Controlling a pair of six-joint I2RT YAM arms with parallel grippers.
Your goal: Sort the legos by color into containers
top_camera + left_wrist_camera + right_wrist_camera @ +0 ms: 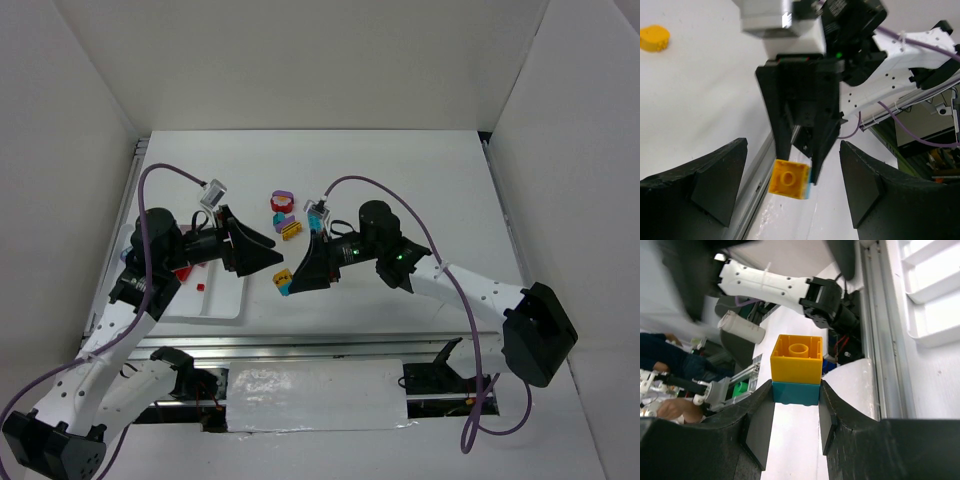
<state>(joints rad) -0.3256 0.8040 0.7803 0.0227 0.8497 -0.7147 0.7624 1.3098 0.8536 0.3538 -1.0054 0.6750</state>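
The right hand (795,399) is clenched on a teal brick (796,393), its two black fingers pressed against the brick's left and right sides. A yellow-orange brick (796,359) is stacked squarely on top, with one round stud facing the wrist camera. In the top view the pair hangs off the bench at lower centre of the frame. The left hand (278,252) is released. Its fingers (715,180) stand wide apart at the bottom corners of its wrist view, and the held pair sits between them without touching either.

Loose legos lie at upper centre of the top view: a purple-and-red piece (283,202), a yellow studded brick (290,229) and a teal one (317,213). A round yellow-orange brick (654,38) lies alone at upper left of the left wrist view.

The white tray (215,305) sits at left of the top view, under the left arm, with a small red brick (200,286) in it. I cannot tell which compartment.

The bench (400,170) is plain white, with white walls on three sides and a metal rail (330,345) along its near edge.
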